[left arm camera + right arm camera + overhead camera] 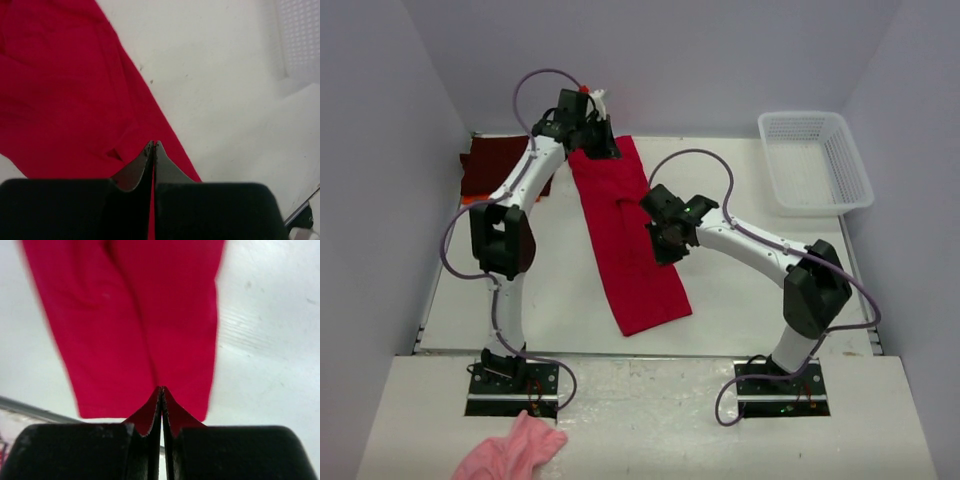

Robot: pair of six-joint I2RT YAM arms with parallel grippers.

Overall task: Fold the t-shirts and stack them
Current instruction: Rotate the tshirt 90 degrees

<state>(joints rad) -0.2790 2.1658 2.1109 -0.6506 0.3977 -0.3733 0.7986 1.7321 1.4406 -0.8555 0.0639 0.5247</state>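
Observation:
A bright red t-shirt (620, 235) lies folded into a long strip across the middle of the table, running from the far side toward the front. My left gripper (600, 148) is at its far end. In the left wrist view its tips (152, 145) are shut right at the shirt's (65, 90) edge, and red cloth shows between them. My right gripper (662, 256) hangs over the strip's right edge near its middle. It is shut (161, 388) with the red shirt (125, 315) flat below. A dark maroon t-shirt (495, 165) lies at the far left, with orange cloth (470, 201) peeking out beneath it.
A white plastic basket (815, 160) stands at the far right of the table. A small pink fluffy cloth (515, 452) lies on the front ledge by the left arm's base. Walls close in the table on three sides.

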